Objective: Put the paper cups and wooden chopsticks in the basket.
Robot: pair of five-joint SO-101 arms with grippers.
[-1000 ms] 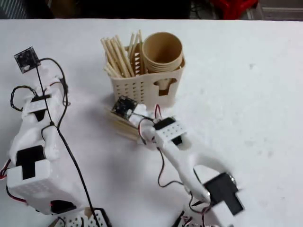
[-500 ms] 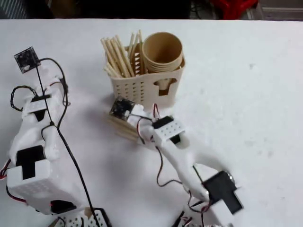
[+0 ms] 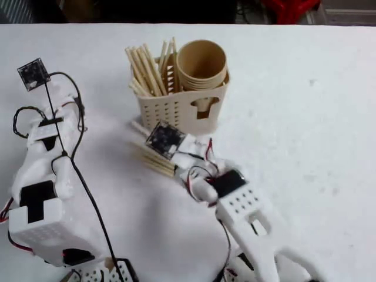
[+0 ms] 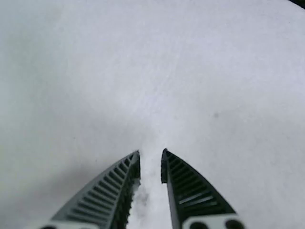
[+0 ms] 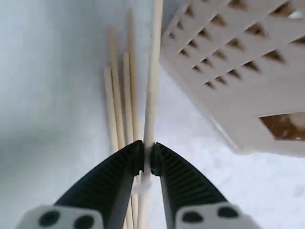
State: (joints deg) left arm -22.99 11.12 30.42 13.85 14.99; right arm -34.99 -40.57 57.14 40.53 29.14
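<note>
A cream perforated basket (image 3: 176, 110) stands at the back middle of the table. It holds a stack of paper cups (image 3: 201, 63) and several upright wooden chopsticks (image 3: 150, 70). Just in front of it, several loose chopsticks (image 3: 154, 160) lie on the white table. My right gripper (image 5: 146, 160) is shut on one chopstick (image 5: 151, 90), which points along the basket wall (image 5: 238, 71), with the other loose chopsticks (image 5: 114, 109) lying below it. My left gripper (image 4: 150, 160) hovers over bare table at the left, its fingers nearly together and holding nothing.
The left arm (image 3: 41, 170) with its black cable fills the left side of the table. The right arm (image 3: 247, 211) stretches from the front edge toward the basket. Bare white table lies to the right of the basket.
The right arm has drawn back toward the front edge, and its wrist has shifted slightly right over the loose chopsticks. The left arm has stayed still.
</note>
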